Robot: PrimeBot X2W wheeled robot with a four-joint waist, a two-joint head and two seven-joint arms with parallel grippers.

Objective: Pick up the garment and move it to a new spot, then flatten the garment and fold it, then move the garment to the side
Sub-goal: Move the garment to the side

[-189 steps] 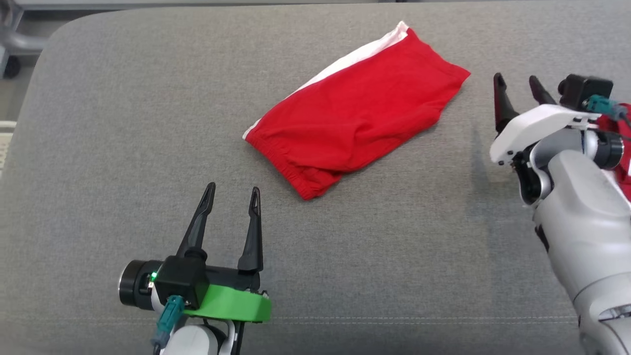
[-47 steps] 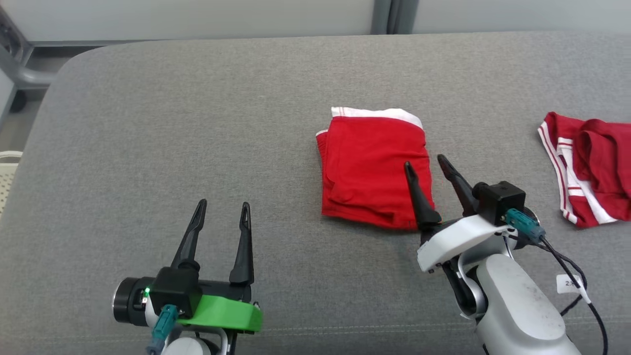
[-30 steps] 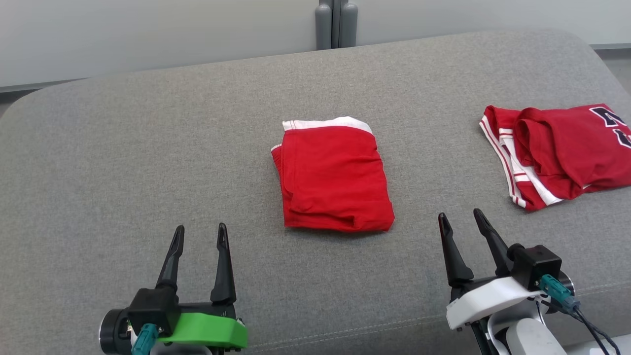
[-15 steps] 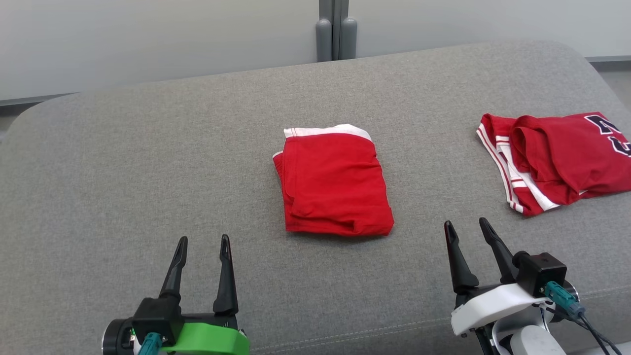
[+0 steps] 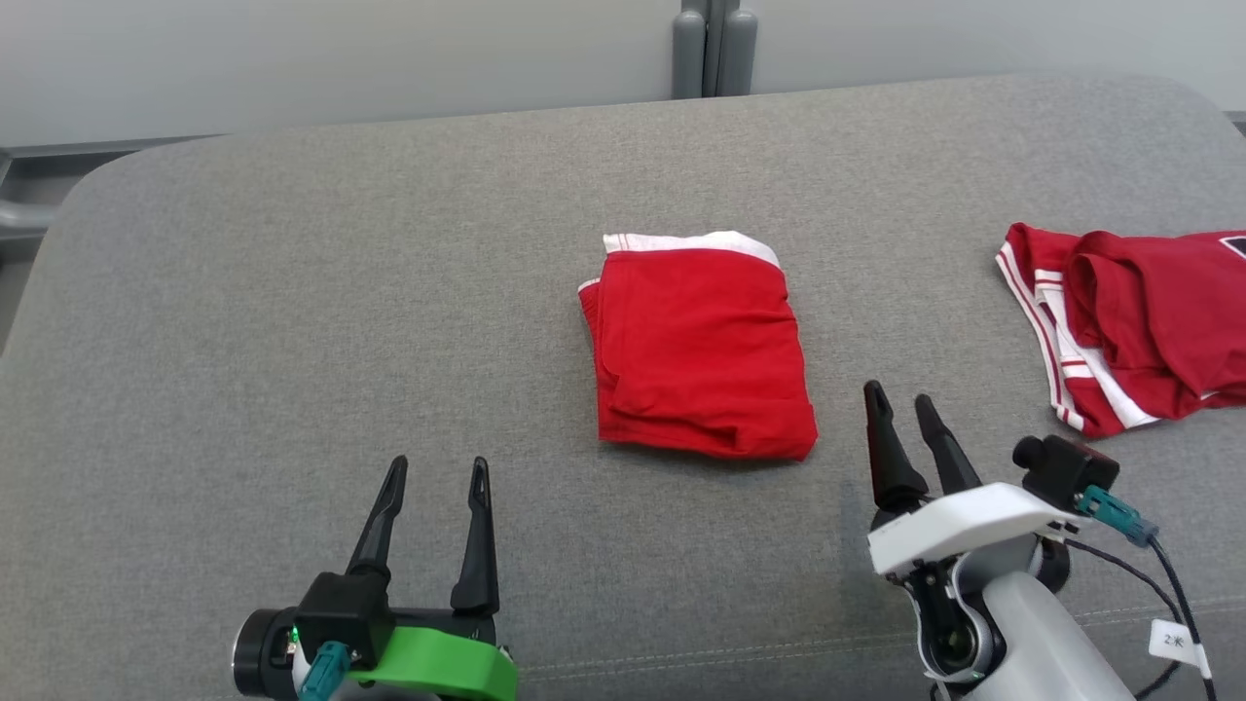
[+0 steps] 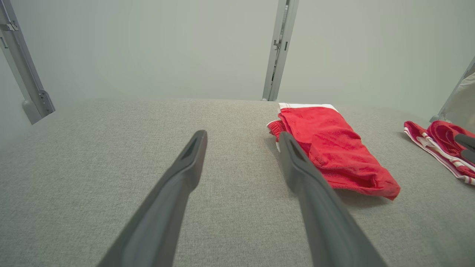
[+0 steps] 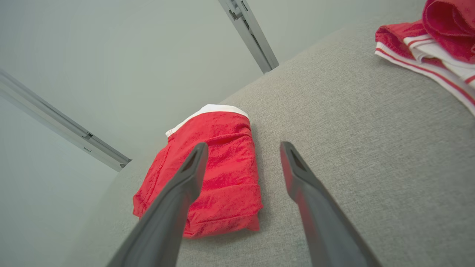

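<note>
while flat, garment (image 5: 701, 346) well inside cushion (image 5: 292, 292) edges

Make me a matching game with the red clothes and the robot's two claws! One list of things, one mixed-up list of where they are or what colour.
Things:
1. folded red cloth garment with a white edge
2. rumpled red garment with white stripes
3. left claw
4. right claw

Matches:
A. white mount behind it
B. middle of the grey fabric surface
C. green mount behind it
D. far right of the surface

Pairs: 1-B, 2-D, 3-C, 4-A.
</note>
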